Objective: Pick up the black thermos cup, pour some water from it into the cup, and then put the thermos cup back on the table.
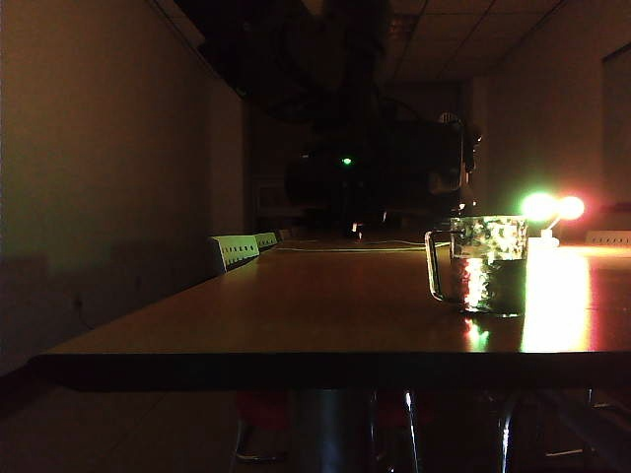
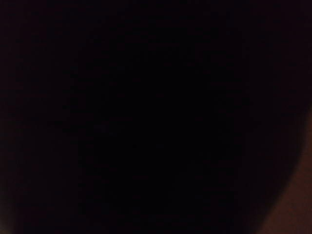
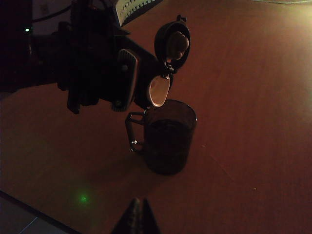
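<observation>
1. Dimly lit, the exterior view shows the desk [image 1: 296, 315] running away from the camera, with the cup [image 1: 488, 264] standing upright on its right side near the front edge, handle to the left and liquid in its lower part. The black thermos cup [image 1: 394, 177] lies roughly level in the air above and to the left of the cup, its mouth end at the right, over the cup's left rim. The left pincer itself is lost in the dark mass around the thermos here. A green light [image 1: 538, 205] and a red light [image 1: 570, 207] glow behind the cup; pale slotted chair backs stand beside the left edge of the desk.

2. The left wrist view is almost wholly black; nothing can be told apart in it.

3. Seen from the right wrist, the left pincer [image 3: 105, 80] is clamped around the thermos body, a ribbed finger [image 3: 126, 78] pressed against its side. The thermos is tipped with its pale spout [image 3: 158, 91] just above the cup's [image 3: 168, 139] rim and its flip lid [image 3: 173, 41] swung open. The cup stands on the desk [image 3: 253, 122]. The right pincer [image 3: 136, 214] hovers well apart from the cup, its tips together.
</observation>
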`<action>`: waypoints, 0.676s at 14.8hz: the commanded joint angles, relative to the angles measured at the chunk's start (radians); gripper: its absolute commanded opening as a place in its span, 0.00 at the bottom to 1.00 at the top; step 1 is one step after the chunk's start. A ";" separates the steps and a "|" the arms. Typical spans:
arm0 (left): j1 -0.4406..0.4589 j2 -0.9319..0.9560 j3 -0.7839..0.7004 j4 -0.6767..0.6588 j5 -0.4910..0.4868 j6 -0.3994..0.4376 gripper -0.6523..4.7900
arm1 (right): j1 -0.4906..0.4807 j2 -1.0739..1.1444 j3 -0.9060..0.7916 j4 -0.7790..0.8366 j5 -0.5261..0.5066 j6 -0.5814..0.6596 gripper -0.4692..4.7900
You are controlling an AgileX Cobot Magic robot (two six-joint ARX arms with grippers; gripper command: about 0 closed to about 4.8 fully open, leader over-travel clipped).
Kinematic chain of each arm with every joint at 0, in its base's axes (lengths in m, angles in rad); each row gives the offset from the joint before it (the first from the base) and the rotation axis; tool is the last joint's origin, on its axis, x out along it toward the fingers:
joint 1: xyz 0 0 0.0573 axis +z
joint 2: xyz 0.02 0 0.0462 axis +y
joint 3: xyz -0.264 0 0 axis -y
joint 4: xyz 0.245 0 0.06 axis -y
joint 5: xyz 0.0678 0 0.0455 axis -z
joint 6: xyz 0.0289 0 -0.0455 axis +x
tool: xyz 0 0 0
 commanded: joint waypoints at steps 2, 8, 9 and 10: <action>-0.003 -0.010 0.009 0.051 -0.008 0.078 0.67 | 0.000 0.000 0.005 0.010 -0.006 -0.002 0.08; -0.026 -0.010 0.009 0.082 0.008 0.116 0.67 | 0.000 0.000 0.005 0.010 -0.006 -0.002 0.08; -0.026 -0.010 0.009 0.082 0.008 0.141 0.67 | 0.000 0.000 0.005 0.010 -0.006 -0.002 0.08; -0.026 -0.010 0.009 0.083 0.010 0.163 0.67 | 0.000 0.000 0.005 0.010 -0.006 -0.002 0.08</action>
